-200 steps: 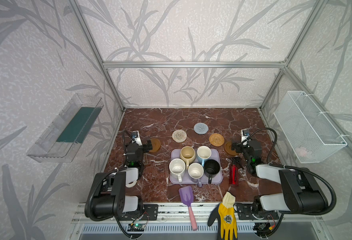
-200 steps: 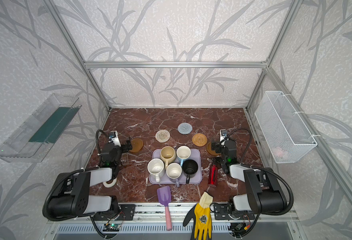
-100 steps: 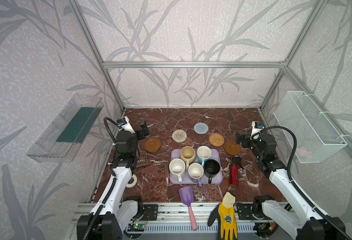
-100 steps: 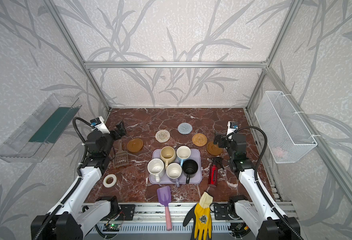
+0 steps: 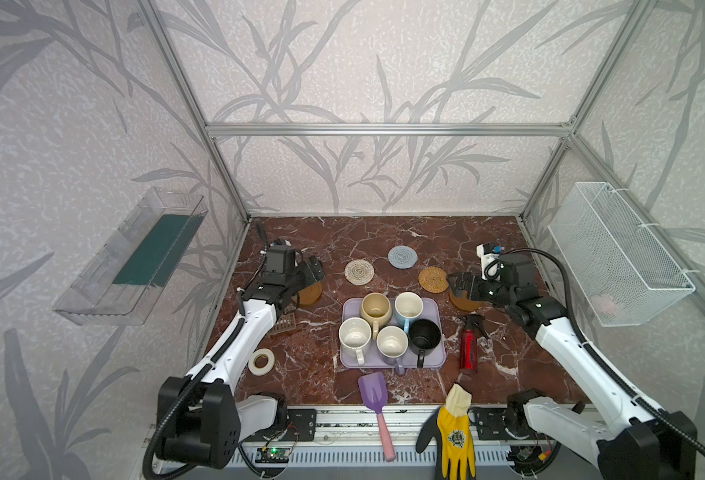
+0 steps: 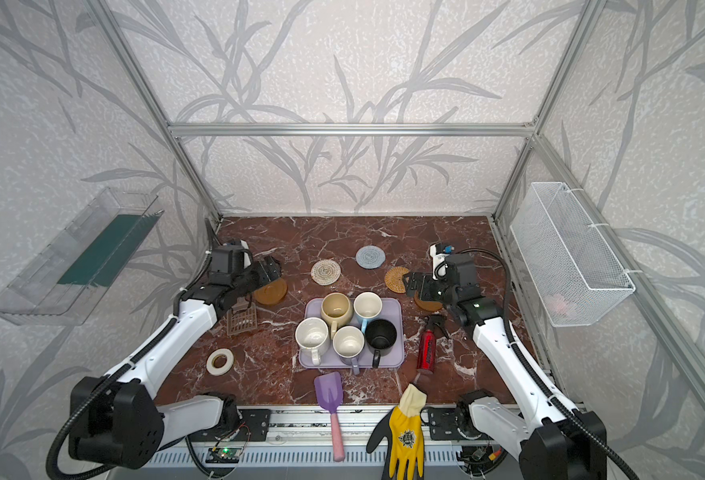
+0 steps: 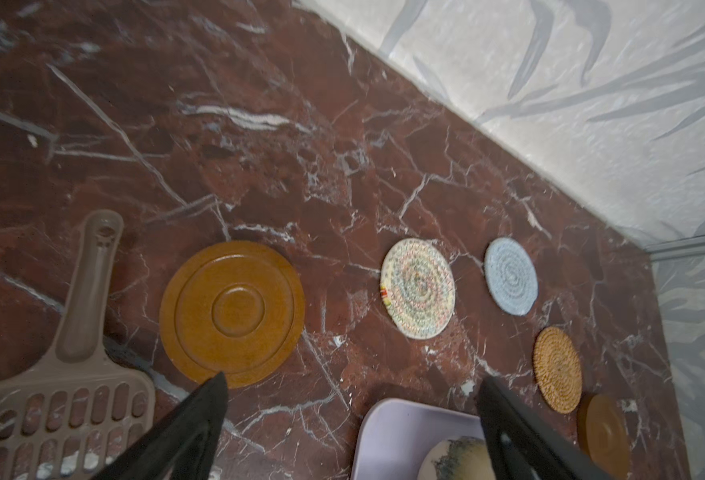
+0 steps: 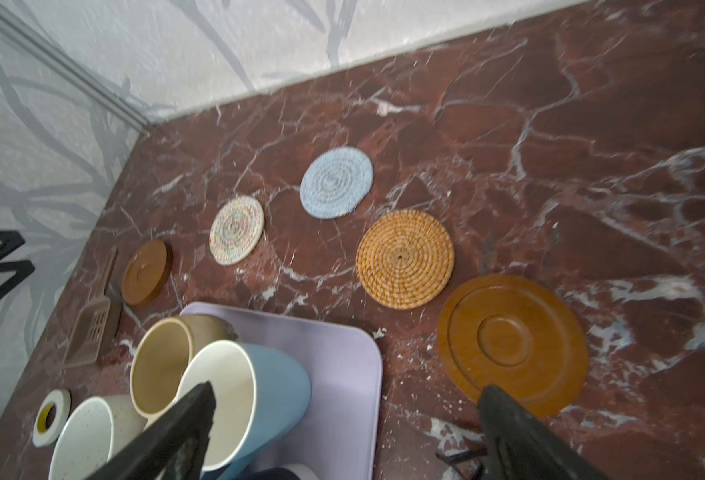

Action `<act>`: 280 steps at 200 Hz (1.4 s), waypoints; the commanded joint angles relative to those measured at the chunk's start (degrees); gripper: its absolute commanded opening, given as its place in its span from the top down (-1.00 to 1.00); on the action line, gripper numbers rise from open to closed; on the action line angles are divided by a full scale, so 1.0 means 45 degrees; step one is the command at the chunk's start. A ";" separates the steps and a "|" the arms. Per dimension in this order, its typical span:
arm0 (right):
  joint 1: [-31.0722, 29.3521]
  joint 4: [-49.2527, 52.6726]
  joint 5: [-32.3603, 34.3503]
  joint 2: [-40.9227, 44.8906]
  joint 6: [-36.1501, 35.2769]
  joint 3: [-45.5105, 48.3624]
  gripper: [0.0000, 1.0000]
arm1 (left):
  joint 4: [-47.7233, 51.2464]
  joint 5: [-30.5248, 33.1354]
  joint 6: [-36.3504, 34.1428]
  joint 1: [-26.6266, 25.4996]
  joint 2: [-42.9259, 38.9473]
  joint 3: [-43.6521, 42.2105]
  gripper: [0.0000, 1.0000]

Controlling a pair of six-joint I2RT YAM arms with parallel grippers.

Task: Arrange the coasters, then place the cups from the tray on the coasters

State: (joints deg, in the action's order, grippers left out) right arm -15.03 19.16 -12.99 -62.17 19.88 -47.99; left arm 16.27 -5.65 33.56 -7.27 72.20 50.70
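Spread wide, holding nothing: left gripper (image 7: 350, 388) poised just short of left amber coaster (image 7: 232, 313), right gripper (image 8: 347, 392) by right amber coaster (image 8: 510, 345), probably to straighten the row. Between both, cups (image 5: 375, 307) on tray (image 8: 334, 345). Farther ahead, woven coasters (image 5: 402, 257).

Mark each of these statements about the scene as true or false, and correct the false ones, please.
1. All five cups stand on the tray. True.
2. The black cup sits on the grey-blue coaster. False: it is on the tray, and this coaster is bare.
3. The left gripper and the right gripper are both open and hold nothing. True.
4. In both top views the red spray bottle is to the left of the tray. False: it is to the right of the tray.
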 commanded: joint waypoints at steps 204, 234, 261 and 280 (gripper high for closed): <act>-0.1153 0.0579 -0.1312 0.0613 0.0939 -0.0937 -0.96 | 0.1228 0.1138 -0.0513 -0.0670 0.8055 0.3226 -0.21; -0.1148 0.0485 -0.1577 0.0579 0.0916 -0.0884 -0.96 | 0.0944 0.0609 -0.0462 -0.0669 0.8240 0.3339 -0.11; -0.1172 0.0391 -0.2002 0.0312 0.0812 -0.0879 -0.94 | 0.0820 0.0442 -0.0419 -0.0785 0.8420 0.3508 -0.02; -0.1192 0.0222 -0.2132 0.0247 0.0797 -0.0804 -0.93 | 0.0677 0.0247 -0.0318 -0.0930 0.8512 0.3611 -0.01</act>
State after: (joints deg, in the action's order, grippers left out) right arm -20.03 21.17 -20.27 -60.69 23.94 -51.88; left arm 19.38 -1.08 31.14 -10.15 107.59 66.41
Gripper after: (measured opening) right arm 0.969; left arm 0.507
